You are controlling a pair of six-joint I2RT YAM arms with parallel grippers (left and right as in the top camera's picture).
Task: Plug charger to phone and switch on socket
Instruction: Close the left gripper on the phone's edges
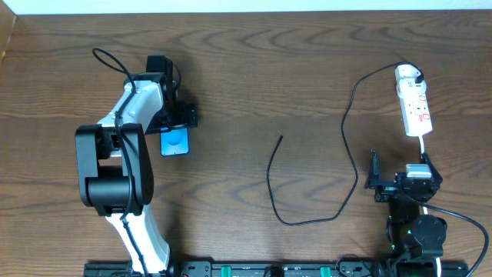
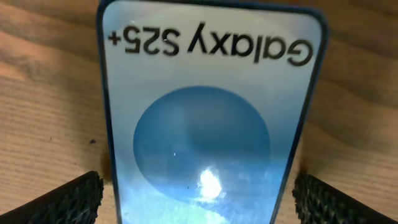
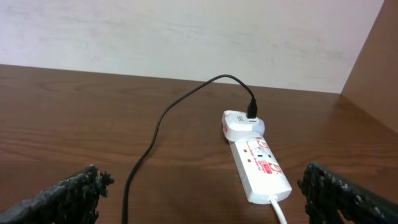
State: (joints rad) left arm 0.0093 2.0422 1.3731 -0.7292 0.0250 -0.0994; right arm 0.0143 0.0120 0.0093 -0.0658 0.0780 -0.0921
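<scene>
The phone (image 1: 175, 142) lies flat on the wooden table at the left, blue screen up; "Galaxy S25+" reads upside down in the left wrist view (image 2: 205, 124). My left gripper (image 1: 177, 127) is open and straddles the phone's middle, one finger on each side. The charger, a thin black cable (image 1: 350, 165), runs from its loose tip (image 1: 281, 138) at mid-table to a white plug (image 1: 407, 75) seated in the far end of the socket (image 1: 416, 109). My right gripper (image 1: 400, 173) is open and empty, just short of the socket's near end (image 3: 261, 168). The cable (image 3: 155, 130) passes to its left.
The socket's white cord (image 3: 280, 211) leads back toward my right arm. A wall edge (image 3: 373, 62) stands at the table's right side. The left arm's body (image 1: 115, 169) covers the table's front left.
</scene>
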